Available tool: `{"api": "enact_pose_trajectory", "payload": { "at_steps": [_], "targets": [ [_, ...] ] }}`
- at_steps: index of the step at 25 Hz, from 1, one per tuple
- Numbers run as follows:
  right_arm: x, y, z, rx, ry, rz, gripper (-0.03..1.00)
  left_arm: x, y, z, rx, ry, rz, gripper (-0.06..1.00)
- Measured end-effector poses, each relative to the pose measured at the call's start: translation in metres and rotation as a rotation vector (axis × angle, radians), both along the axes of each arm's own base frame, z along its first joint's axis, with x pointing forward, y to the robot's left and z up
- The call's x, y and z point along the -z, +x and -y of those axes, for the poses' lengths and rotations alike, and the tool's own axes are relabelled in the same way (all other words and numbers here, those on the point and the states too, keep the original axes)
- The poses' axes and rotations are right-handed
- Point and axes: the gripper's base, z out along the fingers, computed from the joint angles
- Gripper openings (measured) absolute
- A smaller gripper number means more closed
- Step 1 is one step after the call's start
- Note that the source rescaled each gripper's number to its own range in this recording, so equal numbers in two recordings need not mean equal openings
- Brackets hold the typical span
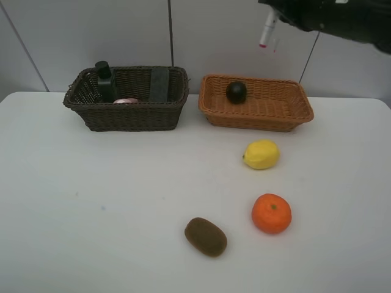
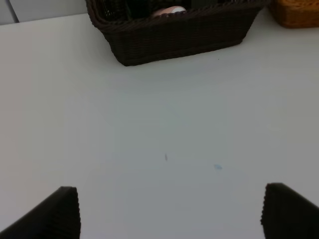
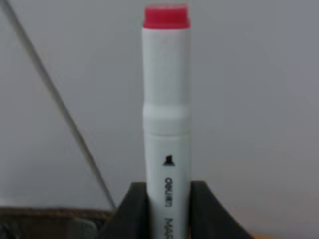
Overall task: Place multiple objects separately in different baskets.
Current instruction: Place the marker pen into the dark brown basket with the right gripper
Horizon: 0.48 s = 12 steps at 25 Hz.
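right gripper clamps the white marker aloft, pink tip down

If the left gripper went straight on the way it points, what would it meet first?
Probably the bare white table; the dark brown basket lies farther along. Depth is unclear.
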Motion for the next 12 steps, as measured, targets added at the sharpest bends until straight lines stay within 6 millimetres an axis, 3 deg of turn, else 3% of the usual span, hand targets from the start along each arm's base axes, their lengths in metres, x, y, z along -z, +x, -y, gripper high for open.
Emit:
{"api": "enact_pose_trajectory", "payload": {
  "at_steps": [2,7,12],
  "targets": [
    [0.006,0.012,-0.030,-0.053,0.026,0.062,0.00,0.000,0.000,0.000,0.000,0.000,0.000,0.94],
    [0.048,0.046,-0.096,-0.150,0.018,0.053,0.00,0.000,0.000,0.000,0.000,0.000,0.000,0.94],
    [0.089,0.069,-0.145,-0.212,-0.008,0.011,0.00,0.000,0.000,0.000,0.000,0.000,0.000,0.94]
  ]
}}
